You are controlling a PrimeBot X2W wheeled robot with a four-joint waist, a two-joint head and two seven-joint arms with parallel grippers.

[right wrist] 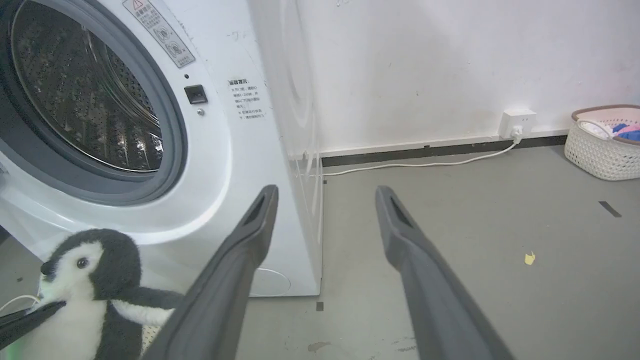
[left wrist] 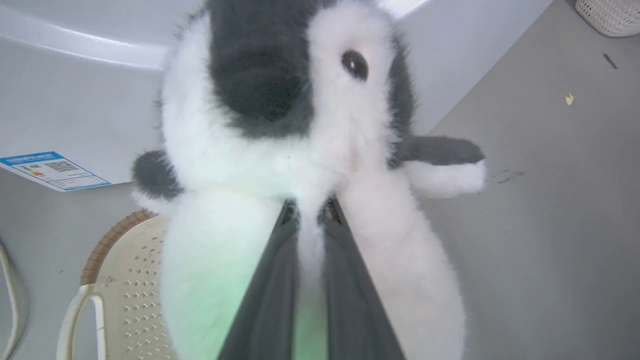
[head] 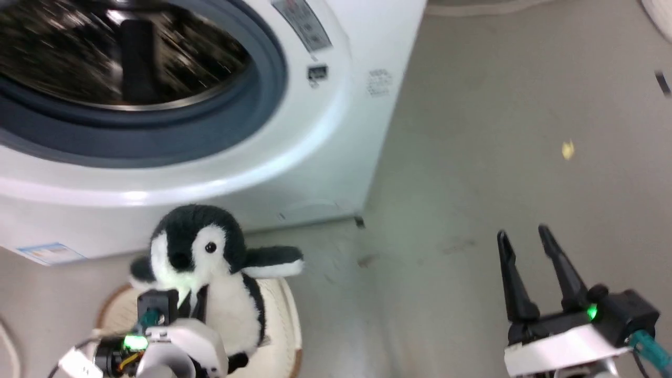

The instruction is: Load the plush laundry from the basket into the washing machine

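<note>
Left gripper point(head: 181, 300) was closed on the plush laundry point(head: 210, 273), its two dark fingers point(left wrist: 272, 280) pinched almost together with a ridge of white chest fur between them. The penguin was upright and facing the head camera, flippers out to both sides. It sat over the basket point(head: 286, 320), whose brown rim and perforated wall showed behind and below it in the left wrist view. Could not tell whether its feet touched the basket. Both were just in front of the washing machine point(head: 336, 131), below the drum mouth. The steel drum point(right wrist: 80, 90) was exposed inside the grey door seal point(head: 157, 136). Right gripper point(head: 522, 232) was empty with its fingers spread wide apart, over bare grey floor point(head: 499, 131), well to the right of the washer. A second basket point(right wrist: 600, 150) holding coloured items stood by the far wall.
</note>
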